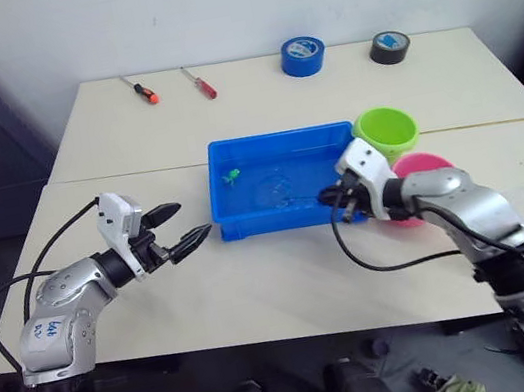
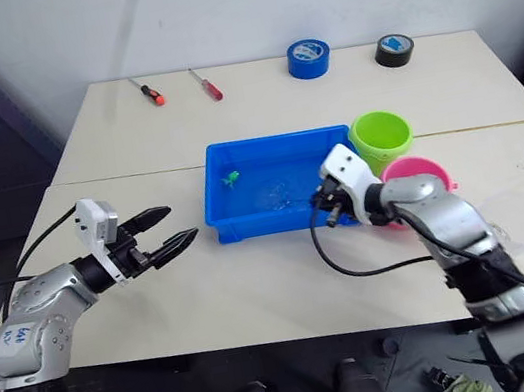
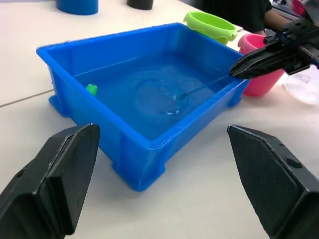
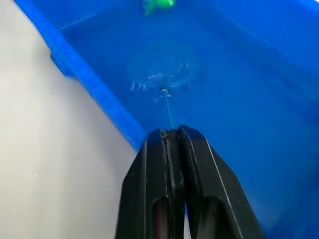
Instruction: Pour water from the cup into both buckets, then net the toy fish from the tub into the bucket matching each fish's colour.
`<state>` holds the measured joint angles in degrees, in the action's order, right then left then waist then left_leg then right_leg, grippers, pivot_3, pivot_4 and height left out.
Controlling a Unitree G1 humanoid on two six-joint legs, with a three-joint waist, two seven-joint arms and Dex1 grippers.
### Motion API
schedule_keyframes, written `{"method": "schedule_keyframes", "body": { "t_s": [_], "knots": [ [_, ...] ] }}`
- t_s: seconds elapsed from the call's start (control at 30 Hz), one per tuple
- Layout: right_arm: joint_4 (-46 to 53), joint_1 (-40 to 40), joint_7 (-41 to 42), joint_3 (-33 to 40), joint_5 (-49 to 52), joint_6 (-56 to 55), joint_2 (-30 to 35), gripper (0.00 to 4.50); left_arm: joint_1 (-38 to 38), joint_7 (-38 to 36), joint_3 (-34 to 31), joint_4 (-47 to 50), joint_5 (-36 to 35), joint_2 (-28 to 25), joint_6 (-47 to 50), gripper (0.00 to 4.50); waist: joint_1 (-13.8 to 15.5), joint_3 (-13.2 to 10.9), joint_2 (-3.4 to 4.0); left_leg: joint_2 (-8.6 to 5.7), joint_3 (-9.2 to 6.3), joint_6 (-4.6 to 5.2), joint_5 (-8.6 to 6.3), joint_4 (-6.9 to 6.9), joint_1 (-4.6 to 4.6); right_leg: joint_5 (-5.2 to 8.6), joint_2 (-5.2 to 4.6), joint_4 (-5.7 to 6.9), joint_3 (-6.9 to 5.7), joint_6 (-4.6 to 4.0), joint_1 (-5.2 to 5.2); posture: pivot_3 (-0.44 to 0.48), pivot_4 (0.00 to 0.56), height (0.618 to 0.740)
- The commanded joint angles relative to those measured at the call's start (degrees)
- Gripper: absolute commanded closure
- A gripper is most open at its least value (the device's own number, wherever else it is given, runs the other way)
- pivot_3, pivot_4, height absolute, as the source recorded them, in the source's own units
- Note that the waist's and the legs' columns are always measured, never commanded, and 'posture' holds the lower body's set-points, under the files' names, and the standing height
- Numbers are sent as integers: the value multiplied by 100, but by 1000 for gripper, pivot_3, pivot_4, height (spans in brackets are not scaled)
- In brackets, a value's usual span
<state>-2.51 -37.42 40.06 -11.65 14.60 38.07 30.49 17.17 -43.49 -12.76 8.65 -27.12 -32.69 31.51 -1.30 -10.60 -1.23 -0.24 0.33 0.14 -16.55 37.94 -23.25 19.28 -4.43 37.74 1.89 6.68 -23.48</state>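
The blue tub (image 1: 277, 222) holds water, with one green toy fish (image 1: 231, 176) near its far left corner. My right gripper (image 1: 329, 196) is over the tub's near right corner, shut on the net's thin handle (image 4: 168, 112). The net's hoop (image 4: 162, 74) lies under rippling water in the middle of the tub. Left of the tub, my left gripper (image 1: 195, 219) hangs open and empty, pointing at it. Just right of the tub stand the lime green bucket (image 1: 385, 132) and the pink bucket (image 1: 424, 165). The clear cup (image 2: 515, 217) rests at the table's right edge.
Along the far edge lie an orange-handled screwdriver (image 1: 144, 92), a red-handled screwdriver (image 1: 201, 83), a blue tape roll (image 1: 302, 55) and a black tape roll (image 1: 389, 47). A seam crosses the tabletop behind the tub.
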Motion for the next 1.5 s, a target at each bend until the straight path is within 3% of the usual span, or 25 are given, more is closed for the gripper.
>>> {"method": "schedule_keyframes", "body": {
  "t_s": [0.03, 0.3, 0.57, 0.8, 1.0, 1.1, 1.33, 1.5],
  "knots": [
    [-712, -392, -132, -110, -337, -466, -345, 4500, -58, 109, -183, 253, -148, -71, 38, 29, -31, 0, 0, 0, 0, -6, 3, 0, 1, 0, 0, 2, -1, 0, 0, 0, 150, 740],
    [-1846, -1209, -271, 3, -600, -950, -1136, 4500, -166, 209, -303, 294, -212, -146, 56, 29, -51, 0, 0, 0, 5, -28, 14, -3, -1, 0, 0, 3, -9, 0, -6, 0, 150, 740],
    [-873, -969, -113, 518, -65, -336, -1196, 4500, 49, 130, -210, 75, -236, -134, 3, 29, -37, 0, 0, -2, 2, -29, 13, -6, -3, 0, -5, 3, -7, 0, -6, 0, 150, 740],
    [864, -35, -31, 956, 190, 171, -494, 4500, 637, -309, 114, -317, -394, -85, 123, 29, -23, 0, 0, -3, -2, -28, 9, -8, -5, 0, -4, 0, -7, 0, -5, 0, 150, 740],
    [2362, 800, -157, 1995, 757, 799, 215, 4500, 1243, -986, 757, -460, -505, -11, 309, 29, -15, 0, 0, -4, 0, -26, 8, -9, -6, 0, -2, -3, -7, 0, -1, 0, 150, 740],
    [2894, 1144, -394, 2859, 1006, 1150, 543, 4500, 1583, -1357, 1126, -715, -421, 136, 167, 29, -5, 0, 0, -2, -2, -25, 8, -10, -6, 0, -1, -6, -3, 0, 1, 0, 150, 740],
    [3093, 1564, -729, 3757, 882, 1327, 1300, 4500, 2162, -1665, 1493, -1369, -155, 470, -264, 29, -20, 0, 0, 0, 9, 6, -7, -12, -3, 0, 5, -11, -1, 0, 0, 0, 150, 740],
    [2430, 2191, -612, 3150, -474, -275, 2431, 4500, 2321, -1708, 1549, -1357, -168, 651, -288, 29, 0, 0, 0, -6, 13, 10, -6, -8, -4, 0, 3, -11, 3, 1, 0, 0, 150, 740]
  ]
}}
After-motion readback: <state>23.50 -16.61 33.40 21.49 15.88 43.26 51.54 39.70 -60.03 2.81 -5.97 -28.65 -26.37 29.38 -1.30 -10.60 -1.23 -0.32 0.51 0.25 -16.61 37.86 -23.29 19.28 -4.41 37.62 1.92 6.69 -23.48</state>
